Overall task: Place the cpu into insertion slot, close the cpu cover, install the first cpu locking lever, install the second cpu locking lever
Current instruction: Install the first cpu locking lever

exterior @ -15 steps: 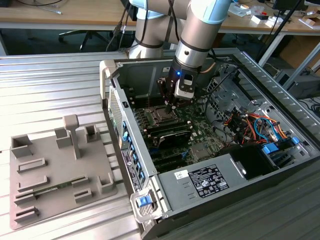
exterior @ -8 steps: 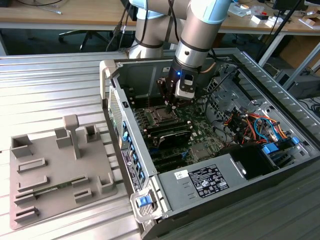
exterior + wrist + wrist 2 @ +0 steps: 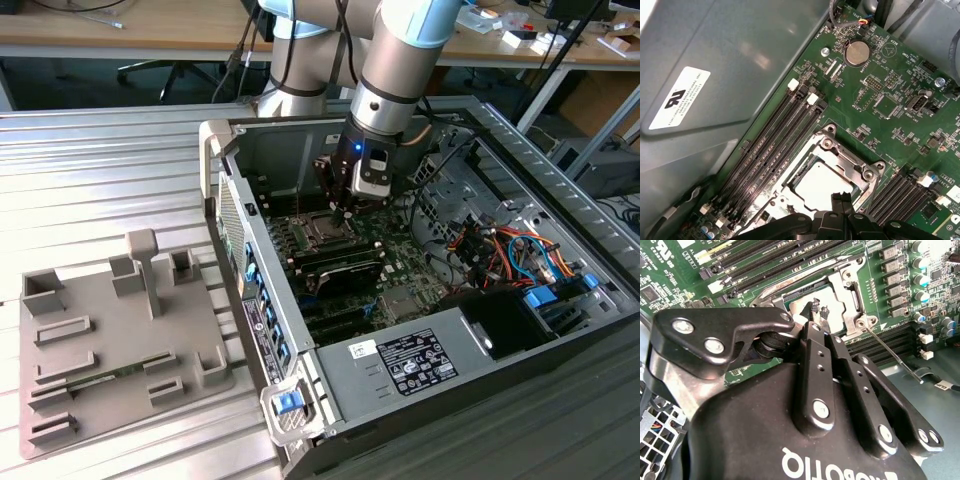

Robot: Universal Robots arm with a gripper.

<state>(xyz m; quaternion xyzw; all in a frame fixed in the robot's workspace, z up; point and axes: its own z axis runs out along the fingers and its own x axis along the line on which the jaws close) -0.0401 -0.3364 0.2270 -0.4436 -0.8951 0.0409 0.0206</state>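
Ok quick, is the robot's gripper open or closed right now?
Gripper: closed, fingertips together by the cpu cover, with nothing visibly held.

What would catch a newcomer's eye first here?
A grey robot arm reaches down into an open computer case, its end effector hanging just over the motherboard. In the first wrist view, the silvery cpu sits framed by the cpu cover. A grey tray of holders lies at the exterior view's left.
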